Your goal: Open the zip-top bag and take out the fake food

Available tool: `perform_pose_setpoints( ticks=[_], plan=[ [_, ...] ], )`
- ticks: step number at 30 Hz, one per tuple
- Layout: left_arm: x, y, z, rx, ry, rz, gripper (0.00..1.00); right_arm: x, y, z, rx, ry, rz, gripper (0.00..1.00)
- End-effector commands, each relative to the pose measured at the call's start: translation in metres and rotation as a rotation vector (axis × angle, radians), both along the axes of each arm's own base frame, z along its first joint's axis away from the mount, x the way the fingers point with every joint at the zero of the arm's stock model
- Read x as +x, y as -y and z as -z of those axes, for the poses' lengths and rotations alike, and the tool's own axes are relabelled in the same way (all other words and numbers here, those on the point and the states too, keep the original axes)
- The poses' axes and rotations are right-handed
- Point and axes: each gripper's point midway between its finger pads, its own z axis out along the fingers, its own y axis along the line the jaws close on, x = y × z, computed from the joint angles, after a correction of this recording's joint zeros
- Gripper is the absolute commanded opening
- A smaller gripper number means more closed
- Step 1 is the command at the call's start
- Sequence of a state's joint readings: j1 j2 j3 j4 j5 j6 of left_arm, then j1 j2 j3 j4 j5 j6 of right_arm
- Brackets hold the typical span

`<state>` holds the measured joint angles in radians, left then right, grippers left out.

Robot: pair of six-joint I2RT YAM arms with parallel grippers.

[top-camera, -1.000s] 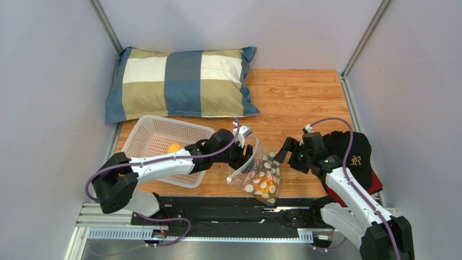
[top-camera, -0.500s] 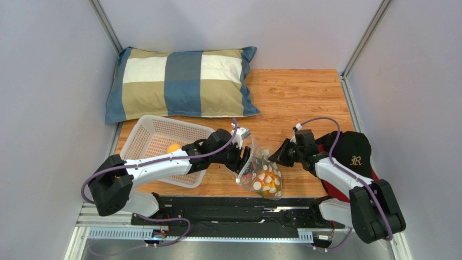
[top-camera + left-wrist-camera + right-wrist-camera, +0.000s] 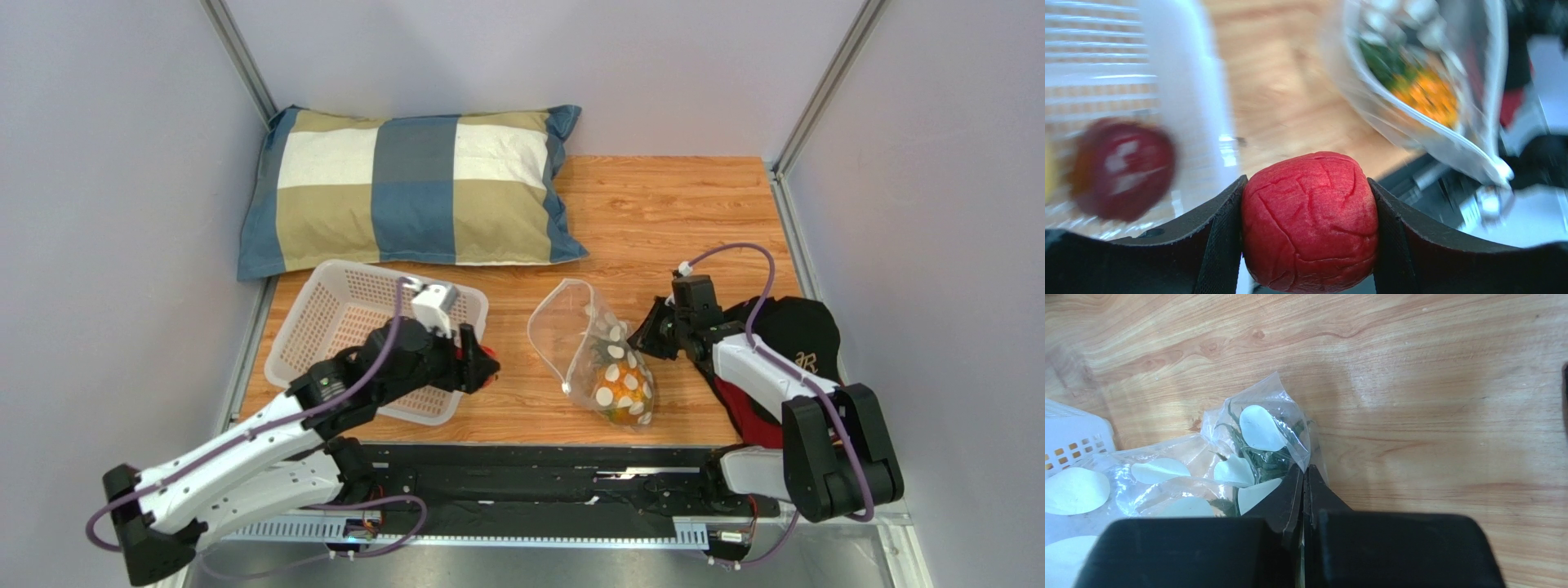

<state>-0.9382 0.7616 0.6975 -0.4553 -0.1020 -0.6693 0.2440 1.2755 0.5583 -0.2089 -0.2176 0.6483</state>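
Observation:
The clear zip-top bag with white oval spots lies on the wood table, its mouth gaping toward the far left. Orange fake food and a green sprig remain inside the bag. My right gripper is shut on a fold of the bag's plastic, jaws pressed together. My left gripper hovers by the right rim of the white basket, shut on a red berry. A dark maroon piece lies in the basket, blurred.
A checked pillow lies along the back of the table. A black and red cap sits at the right edge under my right arm. The basket's white wall stands just left of the held berry.
My left arm has pulled out of the bag and swung left to the basket's rim with the red berry. My right gripper has shut on the bag's edge. The bag has shifted right.

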Motion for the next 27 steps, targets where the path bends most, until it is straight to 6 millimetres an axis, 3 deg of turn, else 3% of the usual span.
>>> perform_pose_setpoints(
  ticks=[1,4,6,7,12,16,18,19,20,22,23,25,26,27],
  plan=[
    [0.029,-0.084,0.022,0.145,0.007,-0.418,0.00,0.007,0.004,-0.006,-0.065,0.010,-0.052,0.16],
    [0.050,-0.120,0.033,0.199,-0.017,-0.615,0.00,0.003,0.003,-0.015,-0.123,0.010,-0.084,0.49],
    [0.059,-0.134,0.040,0.198,-0.082,-0.684,0.00,0.008,0.006,-0.037,-0.181,0.064,-0.085,0.59],
    [0.059,-0.133,0.049,0.211,-0.129,-0.676,0.00,-0.002,0.005,-0.039,-0.212,0.036,-0.108,0.66],
    [0.045,-0.166,0.073,0.233,-0.213,-0.887,0.00,-0.008,0.020,-0.103,-0.380,0.169,-0.068,0.84],
    [0.041,-0.171,0.081,0.198,-0.226,-0.929,0.00,-0.025,-0.013,-0.147,-0.309,0.242,-0.176,0.90],
    [0.035,-0.177,0.088,0.213,-0.268,-0.977,0.16,-0.032,-0.029,-0.160,-0.284,0.277,-0.228,0.92],
    [0.033,-0.183,0.093,0.248,-0.285,-1.009,0.30,-0.042,-0.047,-0.164,-0.273,0.291,-0.291,0.96],
    [0.032,-0.187,0.091,0.239,-0.300,-1.058,0.54,-0.044,-0.058,-0.170,-0.255,0.304,-0.320,0.96],
    [0.025,-0.197,0.095,0.305,-0.326,-1.096,0.73,-0.059,-0.086,-0.167,-0.247,0.297,-0.411,0.97],
    [0.026,-0.196,0.091,0.296,-0.329,-1.108,0.86,-0.058,-0.097,-0.162,-0.273,0.284,-0.417,0.97],
    [0.025,-0.196,0.089,0.307,-0.341,-1.107,0.99,-0.071,-0.121,-0.155,-0.306,0.278,-0.472,0.97],
    [0.025,-0.195,0.085,0.298,-0.341,-1.107,0.99,-0.068,-0.127,-0.141,-0.365,0.257,-0.469,0.98],
    [0.024,-0.195,0.083,0.293,-0.343,-1.104,0.99,-0.075,-0.143,-0.147,-0.363,0.274,-0.484,0.98]
  ],
)
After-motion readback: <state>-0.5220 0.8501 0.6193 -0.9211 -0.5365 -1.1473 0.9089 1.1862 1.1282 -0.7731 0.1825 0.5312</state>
